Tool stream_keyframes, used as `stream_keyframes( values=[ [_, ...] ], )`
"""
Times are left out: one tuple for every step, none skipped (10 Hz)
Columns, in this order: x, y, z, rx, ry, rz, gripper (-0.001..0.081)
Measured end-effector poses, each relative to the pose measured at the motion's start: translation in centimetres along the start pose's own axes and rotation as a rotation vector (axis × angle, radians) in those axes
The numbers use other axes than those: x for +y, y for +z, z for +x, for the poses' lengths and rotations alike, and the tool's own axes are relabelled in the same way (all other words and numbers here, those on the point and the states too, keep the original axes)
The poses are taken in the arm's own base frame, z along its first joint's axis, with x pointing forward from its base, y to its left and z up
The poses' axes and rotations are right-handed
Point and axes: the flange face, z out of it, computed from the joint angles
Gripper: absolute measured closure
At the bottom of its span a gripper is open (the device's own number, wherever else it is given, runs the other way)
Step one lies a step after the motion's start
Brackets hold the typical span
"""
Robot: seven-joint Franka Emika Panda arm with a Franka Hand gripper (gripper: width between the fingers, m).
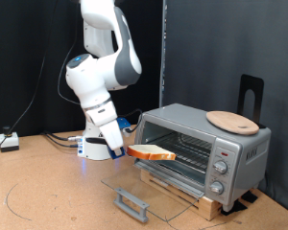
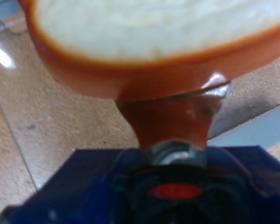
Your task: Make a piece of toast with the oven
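1. Cut off by the wrist view's edges: the piece of toast [image 2: 159, 33], only part of its pale face and orange-brown crust in frame.
2. Blurred throughout the wrist view: the crust, the dark blue body of the pincer [image 2: 168, 140], the fingertips impossible to make out.
3. Visible in the exterior view at the toast's left edge: the pincer's fingers, at the oven [image 1: 204, 150] mouth.
4. Too small to read: markings beside the two knobs [image 1: 220, 169].
5. Cropped at the exterior view's top: the upper arm [image 1: 106, 48].
6. Barely traceable: the edges of the open glass door [image 1: 144, 187] lying over the tabletop [image 1: 48, 182].
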Motion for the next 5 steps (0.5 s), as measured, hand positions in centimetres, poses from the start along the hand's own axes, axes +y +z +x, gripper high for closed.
stream_keyframes(
  values=[
    [-0.9,0.3,0.8,-0.012,-0.021,-0.048,0.0387],
    [-1.6,0.5,1.7,-0.014,-0.036,-0.094,0.0387],
    [-2.3,0.8,2.7,-0.012,-0.05,-0.119,0.0387],
    [-3.0,0.9,3.6,-0.006,-0.058,-0.129,0.0387],
    [-3.6,0.9,4.4,0.006,-0.065,-0.135,0.0387]
  ],
)
